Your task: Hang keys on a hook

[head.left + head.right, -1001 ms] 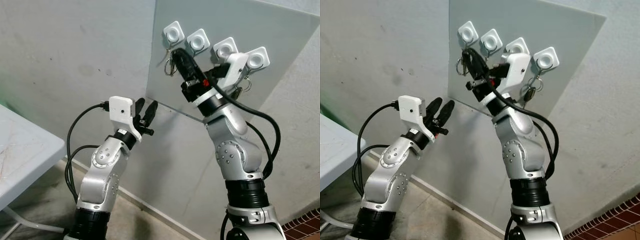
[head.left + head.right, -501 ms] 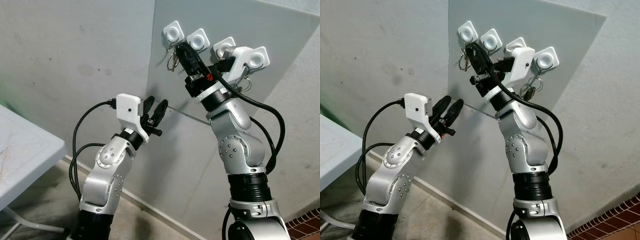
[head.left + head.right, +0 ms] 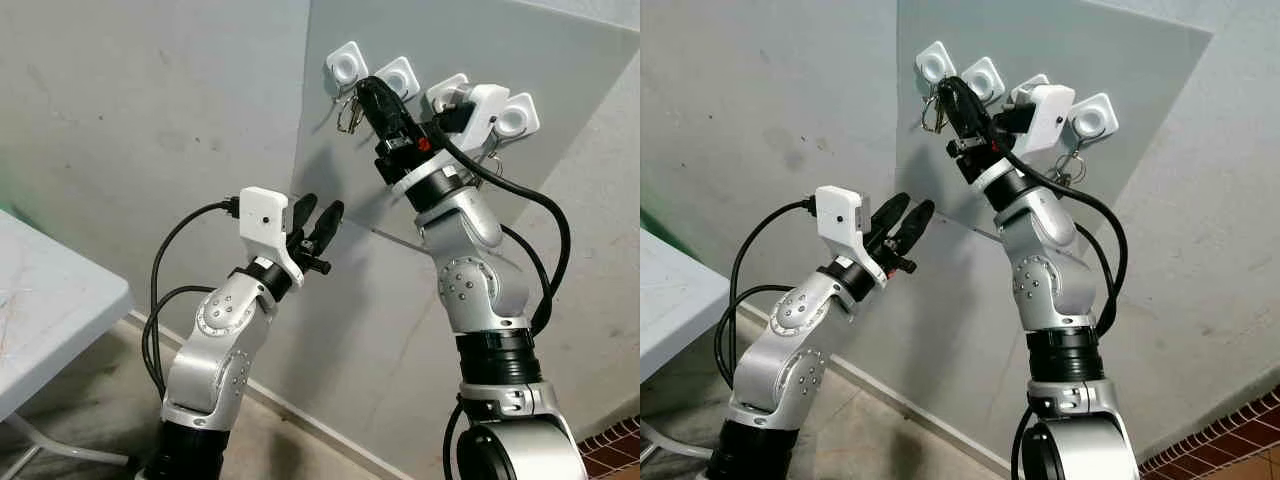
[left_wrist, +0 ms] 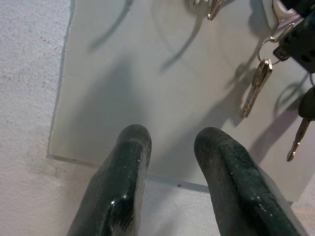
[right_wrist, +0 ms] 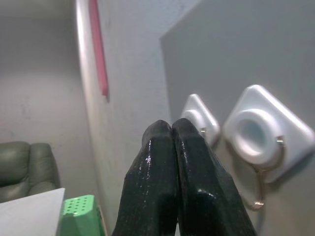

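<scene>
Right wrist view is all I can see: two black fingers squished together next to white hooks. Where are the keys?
Observer: A bunch of keys dangles beside the tip of the right gripper, just under the leftmost hook. I can't tell if it's hooked on.
Operator: How many hooks are there?
Observer: Four, in a row on the grey board.
Operator: What's my other hand doing?
Observer: The left gripper is open, lower down near the board's bottom edge.
</scene>
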Available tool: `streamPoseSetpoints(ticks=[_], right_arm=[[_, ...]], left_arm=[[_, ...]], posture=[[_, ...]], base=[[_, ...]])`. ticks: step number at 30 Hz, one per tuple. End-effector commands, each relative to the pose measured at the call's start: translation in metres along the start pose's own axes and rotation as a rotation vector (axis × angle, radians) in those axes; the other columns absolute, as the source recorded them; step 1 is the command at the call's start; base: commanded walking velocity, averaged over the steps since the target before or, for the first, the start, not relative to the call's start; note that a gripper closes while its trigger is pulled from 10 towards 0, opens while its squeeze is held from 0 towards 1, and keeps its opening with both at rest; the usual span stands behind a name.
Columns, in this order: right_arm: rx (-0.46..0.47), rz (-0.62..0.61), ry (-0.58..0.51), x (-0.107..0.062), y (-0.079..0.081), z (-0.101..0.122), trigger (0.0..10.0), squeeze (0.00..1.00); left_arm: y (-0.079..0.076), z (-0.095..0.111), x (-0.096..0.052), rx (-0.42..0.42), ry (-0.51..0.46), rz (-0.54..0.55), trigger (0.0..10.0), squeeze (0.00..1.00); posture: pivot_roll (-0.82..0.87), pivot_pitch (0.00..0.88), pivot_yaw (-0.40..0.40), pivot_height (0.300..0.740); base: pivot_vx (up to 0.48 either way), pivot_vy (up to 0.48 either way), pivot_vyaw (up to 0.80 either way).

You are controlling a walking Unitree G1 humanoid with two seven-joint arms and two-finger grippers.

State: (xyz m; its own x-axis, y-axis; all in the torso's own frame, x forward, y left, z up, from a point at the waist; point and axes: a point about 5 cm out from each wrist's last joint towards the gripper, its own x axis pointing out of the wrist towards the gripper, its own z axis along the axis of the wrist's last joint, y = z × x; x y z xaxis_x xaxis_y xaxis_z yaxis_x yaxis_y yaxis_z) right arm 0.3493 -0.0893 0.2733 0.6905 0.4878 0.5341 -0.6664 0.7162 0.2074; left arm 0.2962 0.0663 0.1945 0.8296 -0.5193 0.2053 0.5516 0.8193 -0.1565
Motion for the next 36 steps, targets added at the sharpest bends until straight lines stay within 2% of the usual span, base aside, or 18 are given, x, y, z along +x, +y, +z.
streamPoseSetpoints(ticks=[1,15,22,30,36], right_arm=[[-0.020,-0.014,-0.029,0.004,-0.005,0.009,10.0,0.00],[-0.057,-0.093,-0.011,-0.001,-0.027,0.009,10.0,0.00],[-0.075,-0.127,-0.012,-0.009,-0.035,0.011,10.0,0.00],[-0.084,-0.131,-0.034,-0.026,-0.043,0.011,10.0,0.00],[-0.003,-0.173,-0.071,-0.036,-0.048,0.012,10.0,0.00]], left_arm=[[-0.006,0.006,0.001,-0.006,-0.020,-0.018,10.0,0.00],[-0.006,0.007,0.001,-0.021,-0.024,-0.010,10.0,0.00],[-0.006,0.008,0.001,-0.027,-0.024,-0.012,10.0,0.00],[-0.006,0.008,0.001,-0.033,-0.025,-0.009,10.0,0.00],[-0.006,0.008,0.000,-0.035,-0.025,-0.007,10.0,0.00]], posture=[[0.15,0.000,-0.105,0.740],[0.15,0.000,-0.108,0.740],[0.14,0.000,-0.104,0.740],[0.14,0.000,-0.104,0.740],[0.14,0.000,-0.103,0.740]], base=[[0.000,0.000,0.00],[0.000,0.000,0.00],[0.000,0.000,0.00],[0.000,0.000,0.00],[0.000,0.000,0.00]])
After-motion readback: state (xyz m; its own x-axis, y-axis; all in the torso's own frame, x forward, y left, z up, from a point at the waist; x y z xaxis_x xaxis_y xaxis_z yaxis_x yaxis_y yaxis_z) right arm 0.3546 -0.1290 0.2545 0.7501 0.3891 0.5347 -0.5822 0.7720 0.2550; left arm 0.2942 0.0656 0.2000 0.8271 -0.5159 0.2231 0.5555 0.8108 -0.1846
